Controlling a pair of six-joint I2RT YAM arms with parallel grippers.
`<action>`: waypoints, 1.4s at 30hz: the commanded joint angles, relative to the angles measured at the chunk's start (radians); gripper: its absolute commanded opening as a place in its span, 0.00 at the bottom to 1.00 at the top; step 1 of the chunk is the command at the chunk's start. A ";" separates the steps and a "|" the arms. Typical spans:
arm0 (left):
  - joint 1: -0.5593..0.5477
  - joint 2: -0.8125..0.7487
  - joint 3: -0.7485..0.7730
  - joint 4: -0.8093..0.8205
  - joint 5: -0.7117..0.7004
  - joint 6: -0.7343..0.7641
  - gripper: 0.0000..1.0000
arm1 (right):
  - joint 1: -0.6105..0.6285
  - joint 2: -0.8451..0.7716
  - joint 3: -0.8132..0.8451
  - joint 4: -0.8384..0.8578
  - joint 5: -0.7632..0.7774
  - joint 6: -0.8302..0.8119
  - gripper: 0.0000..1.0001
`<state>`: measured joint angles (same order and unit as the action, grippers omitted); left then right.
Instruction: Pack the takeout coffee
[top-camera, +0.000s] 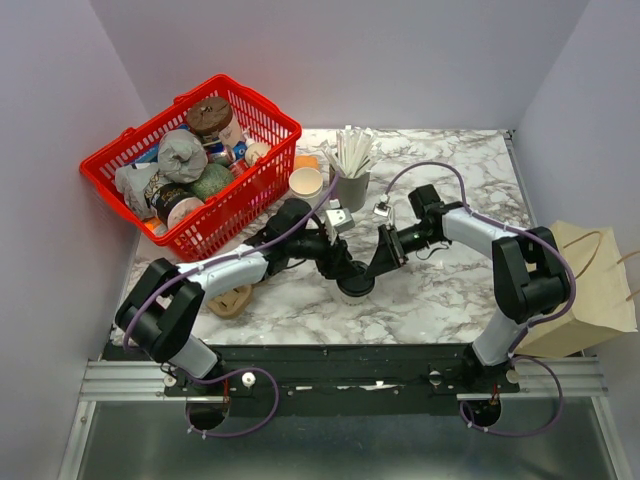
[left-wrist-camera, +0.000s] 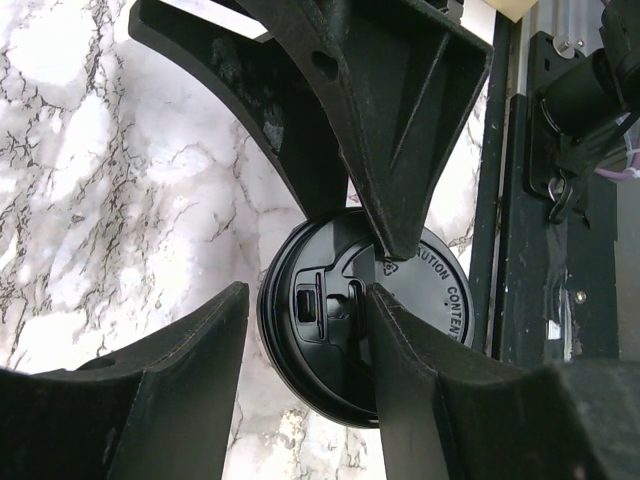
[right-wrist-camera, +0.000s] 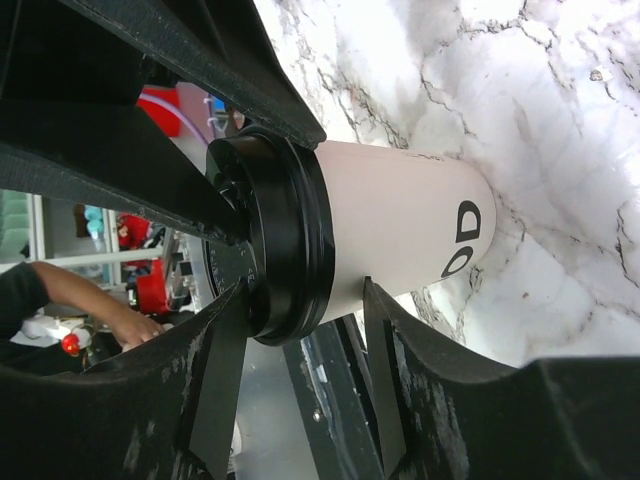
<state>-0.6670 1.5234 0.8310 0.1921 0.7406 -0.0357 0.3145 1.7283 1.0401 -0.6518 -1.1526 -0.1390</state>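
The takeout coffee (top-camera: 356, 288) stands upright on the marble surface (top-camera: 450, 300), near the front edge and between the two arms, well apart from the red basket (top-camera: 262, 108) at the back left. Its black lid (left-wrist-camera: 320, 330) is on. In the right wrist view, the cream-white wall shows dark letters.

Our left hand (top-camera: 349, 272) hangs over the cup with its fingers (left-wrist-camera: 170, 400) spread and released. One finger lies just outside the lid's rim and the other crosses over the lid top, so nothing is clamped. Our right hand (top-camera: 375, 268) reaches in from the other side, also with its fingers (right-wrist-camera: 215, 400) parted and not closed on the cup. They sit in front of the lid band and the upper wall. In the left wrist view, one of its fingertips reaches the top of the lid, though we cannot tell whether it presses there.

Behind the cup stand a stack of cream paper cups (top-camera: 307, 182) and a grey cup of white sticks (top-camera: 352, 186). A brown paper bag (top-camera: 590, 290) sits at the far right.
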 joint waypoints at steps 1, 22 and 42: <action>0.006 -0.003 -0.049 0.038 0.020 0.007 0.58 | -0.002 0.019 -0.040 0.060 -0.027 -0.010 0.56; 0.027 -0.117 0.020 0.060 0.033 -0.079 0.84 | 0.000 -0.009 0.001 0.112 -0.082 -0.004 0.62; 0.055 -0.167 -0.153 0.139 -0.017 -0.165 0.83 | 0.005 -0.055 0.006 -0.052 0.001 -0.155 1.00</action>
<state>-0.6300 1.3643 0.7109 0.2512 0.7372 -0.1215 0.3130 1.6920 1.0603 -0.6762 -1.1675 -0.2428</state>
